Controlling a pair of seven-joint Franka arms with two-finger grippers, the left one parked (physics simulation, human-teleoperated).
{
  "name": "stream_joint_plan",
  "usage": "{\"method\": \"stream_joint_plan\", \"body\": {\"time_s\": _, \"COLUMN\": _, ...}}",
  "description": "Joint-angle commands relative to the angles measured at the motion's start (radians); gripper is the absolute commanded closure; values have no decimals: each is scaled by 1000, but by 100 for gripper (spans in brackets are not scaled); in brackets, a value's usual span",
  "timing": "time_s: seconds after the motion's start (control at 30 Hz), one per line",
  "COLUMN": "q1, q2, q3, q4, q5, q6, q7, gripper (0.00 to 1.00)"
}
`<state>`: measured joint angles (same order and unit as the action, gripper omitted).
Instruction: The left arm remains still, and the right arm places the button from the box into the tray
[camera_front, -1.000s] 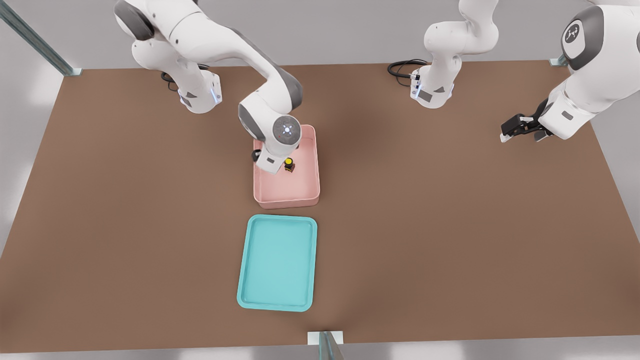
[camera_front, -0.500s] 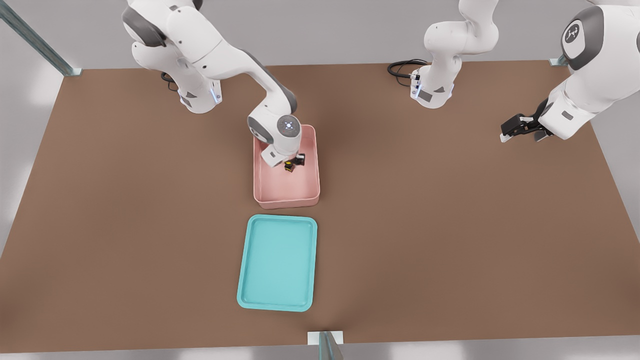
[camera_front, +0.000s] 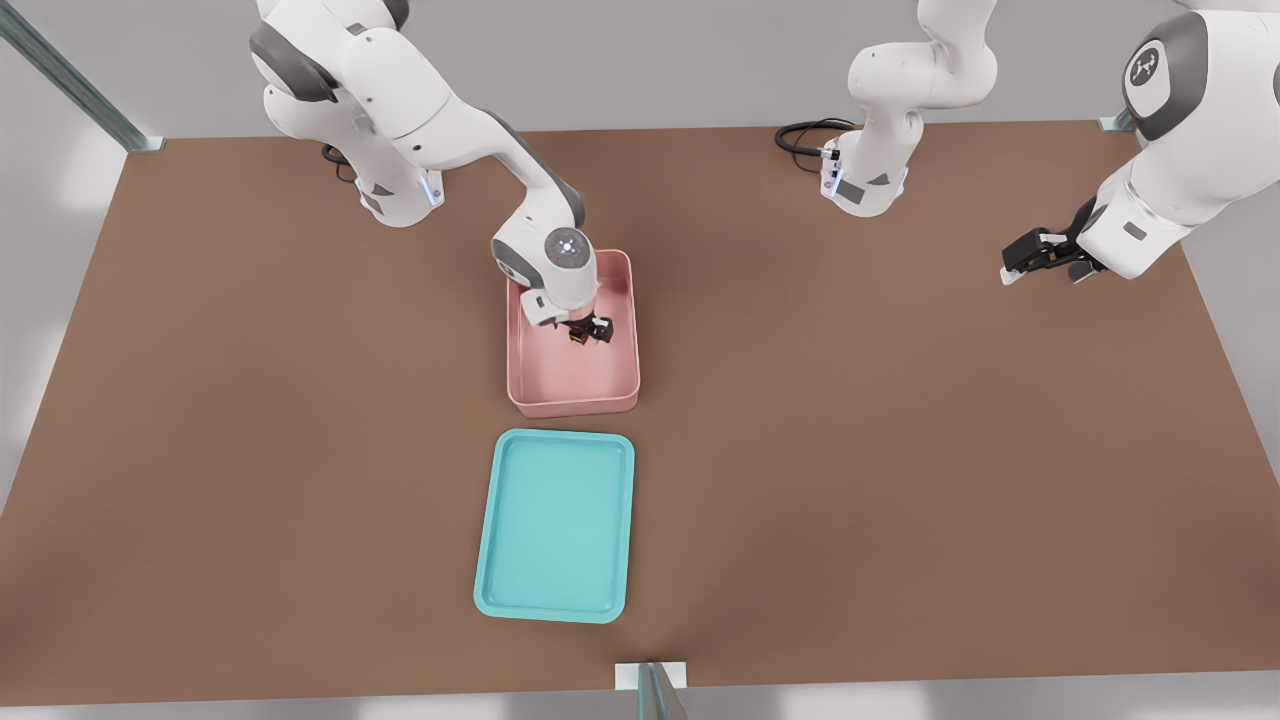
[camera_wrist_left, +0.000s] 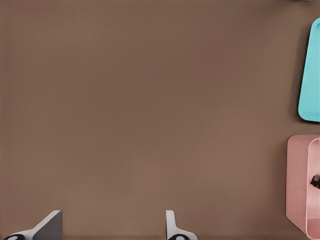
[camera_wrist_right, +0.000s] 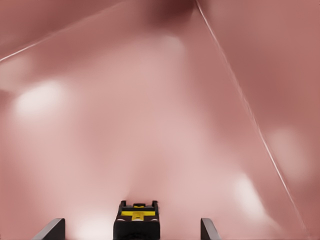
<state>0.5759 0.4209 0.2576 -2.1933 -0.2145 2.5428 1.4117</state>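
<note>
Reaching down from the far side of the brown table (camera_front: 900, 450), the right arm (camera_front: 440, 110) has its black gripper (camera_front: 590, 329) lowered inside the pink box (camera_front: 572, 400), in the half of the box farther from the turquoise tray (camera_front: 555, 525). The button (camera_front: 578, 337), a small black body with a yellow cap, sits on the box floor directly under the gripper, near the middle of the box's width. From the right wrist view, the button (camera_wrist_right: 136, 225) lies between the two fingers (camera_wrist_right: 50, 229), which stand spread wide with clear pink floor showing on either side of it, so neither finger touches it and nothing is held. The same view shows the box's smooth pink floor and walls (camera_wrist_right: 260, 60) filling the frame, with soft highlights on the plastic. On the table, the tray lies flat just beside the box, towards the camera in the front view, the two apart with a narrow strip of brown surface between them; it has nothing in it. From the left wrist view, a corner of the tray (camera_wrist_left: 311, 75) and one end of the box (camera_wrist_left: 300, 185) appear at the frame's edge, with a dark speck at the box's edge that is too small to identify.
</note>
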Motion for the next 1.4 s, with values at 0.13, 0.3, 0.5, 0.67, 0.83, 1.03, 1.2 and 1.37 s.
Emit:
{"method": "stream_joint_plan", "body": {"time_s": 0.13, "q1": -1, "q2": 10, "q3": 3, "q4": 0, "q5": -19, "q6": 20, "q7": 231, "gripper": 31}}
{"method": "stream_joint_plan", "body": {"time_s": 0.3, "q1": 7, "q2": 10, "q3": 8, "q4": -22, "q5": -26, "q6": 22, "q7": 213, "gripper": 34}}
{"method": "stream_joint_plan", "body": {"time_s": 0.5, "q1": 1, "q2": 21, "q3": 23, "q4": -29, "q5": -26, "q6": 22, "q7": 167, "gripper": 46}}
{"method": "stream_joint_plan", "body": {"time_s": 0.67, "q1": -330, "q2": -8, "q3": 267, "q4": 10, "q5": -26, "q6": -67, "q7": 50, "gripper": 60}}
{"method": "stream_joint_plan", "body": {"time_s": 0.83, "q1": -610, "q2": 7, "q3": 374, "q4": 361, "q5": -26, "q6": -233, "q7": -329, "gripper": 60}}
{"method": "stream_joint_plan", "body": {"time_s": 1.03, "q1": -579, "q2": 582, "q3": 331, "q4": 877, "q5": -273, "q6": -228, "q7": -511, "gripper": 60}}
{"method": "stream_joint_plan", "body": {"time_s": 1.2, "q1": -539, "q2": 634, "q3": 305, "q4": 902, "q5": -321, "q6": -176, "q7": -484, "gripper": 0}}
{"method": "stream_joint_plan", "body": {"time_s": 1.37, "q1": -557, "q2": 556, "q3": 351, "q4": 897, "q5": -318, "q6": -222, "q7": -485, "gripper": 0}}
